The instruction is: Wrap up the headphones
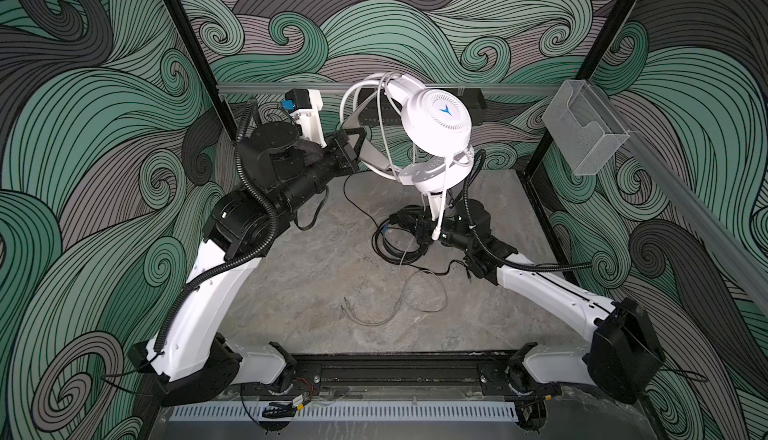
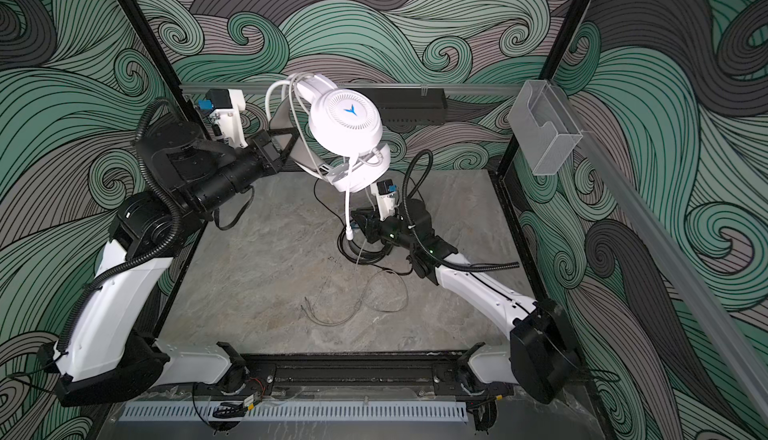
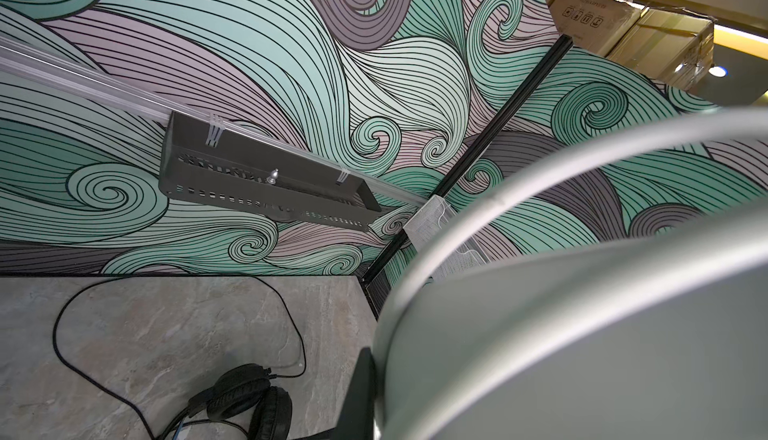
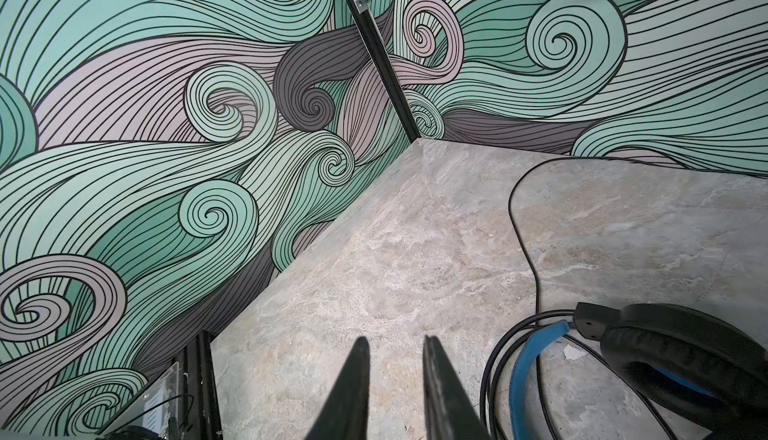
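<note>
Left gripper [image 1: 360, 139] held the white headset [image 1: 438, 119] high over the table [image 1: 311, 284], right gripper [image 4: 395, 344] sat low, a little open, beside the black headset [image 4: 681, 359], much room near the left wall [image 1: 104, 146]

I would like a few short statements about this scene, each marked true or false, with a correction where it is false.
1. The white headset is held up in the air, above the table. True.
2. The left gripper is open and empty. False: it is shut on the white headset's headband.
3. The black headset lies on the table. True.
4. The right gripper holds the black headset. False: its jaws stand slightly apart with nothing between them, and the black headset lies beside them.
</note>
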Robot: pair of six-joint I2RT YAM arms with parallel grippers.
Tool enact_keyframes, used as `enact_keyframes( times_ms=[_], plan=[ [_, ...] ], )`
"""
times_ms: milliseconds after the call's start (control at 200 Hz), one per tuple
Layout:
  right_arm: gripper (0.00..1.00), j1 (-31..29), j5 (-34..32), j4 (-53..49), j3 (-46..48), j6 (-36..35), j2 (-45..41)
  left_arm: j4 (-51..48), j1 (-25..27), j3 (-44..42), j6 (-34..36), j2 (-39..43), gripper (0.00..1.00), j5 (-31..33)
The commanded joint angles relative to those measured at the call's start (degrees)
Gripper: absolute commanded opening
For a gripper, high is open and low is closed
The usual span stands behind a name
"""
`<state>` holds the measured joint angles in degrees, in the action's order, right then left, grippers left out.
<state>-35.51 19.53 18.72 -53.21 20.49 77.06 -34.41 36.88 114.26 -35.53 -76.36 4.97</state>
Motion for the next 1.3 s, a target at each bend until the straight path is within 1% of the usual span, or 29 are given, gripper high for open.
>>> enact_keyframes(
  times_ms=[0, 130, 205, 265, 315, 365, 460, 495, 575, 700, 901, 1046, 1296],
  plan=[
    [0.29, -0.3, 1.2, 2.1, 0.5, 0.3, -0.6, 5.6, -0.1, 0.2, -3.1, 2.2, 0.0, 2.0],
    [0.32, -0.3, 2.1, 1.9, 0.7, -0.4, -1.1, 6.3, -0.1, -1.3, -3.8, 2.8, 0.0, 2.3],
    [0.32, -0.4, 2.5, 1.9, 1.3, -0.7, -1.7, 6.6, -0.1, -2.3, -4.1, 3.4, 0.0, 2.9],
    [0.27, -0.4, 2.8, 1.6, 1.8, -1.0, -2.2, 6.6, -0.1, -2.6, -4.2, 3.8, 0.0, 3.4],
    [0.2, -0.3, 3.4, 1.2, 1.9, -1.5, -2.8, 6.5, -0.1, -2.9, -4.1, 4.0, 0.0, 3.9],
    [0.15, -0.3, 3.9, 0.8, 2.0, -1.9, -3.2, 6.4, -0.1, -3.2, -4.1, 4.3, 0.0, 4.5],
    [0.13, -0.3, 4.4, 0.3, 2.1, -2.4, -3.8, 6.3, -0.2, -3.9, -4.0, 5.0, 0.0, 5.9],
    [0.14, -0.3, 4.8, 0.0, 2.0, -2.7, -4.1, 6.3, -0.4, -4.3, -4.3, 5.2, 0.0, 6.2],
    [0.22, -0.3, 5.0, -1.2, 2.0, -3.5, -5.1, 6.3, -1.0, -4.7, -4.4, 5.7, 0.0, 6.5],
    [0.27, -0.3, 5.3, -1.8, 2.8, -4.0, -6.3, 6.2, -1.1, -5.0, -4.6, 5.9, 0.0, 6.1],
    [0.25, -0.3, 6.3, -1.3, 2.1, -3.8, -5.2, 6.4, -1.1, -6.0, -5.1, 6.2, 0.0, 5.3],
    [0.35, -0.5, 7.3, -0.2, 0.2, -3.1, -3.3, 6.6, -1.1, -6.3, -5.4, 6.5, 0.0, 4.9],
    [0.46, -0.7, 6.9, 1.8, -0.7, -1.3, -0.8, 6.8, -1.1, -6.3, -5.8, 6.7, 0.0, 4.7]
  ],
)
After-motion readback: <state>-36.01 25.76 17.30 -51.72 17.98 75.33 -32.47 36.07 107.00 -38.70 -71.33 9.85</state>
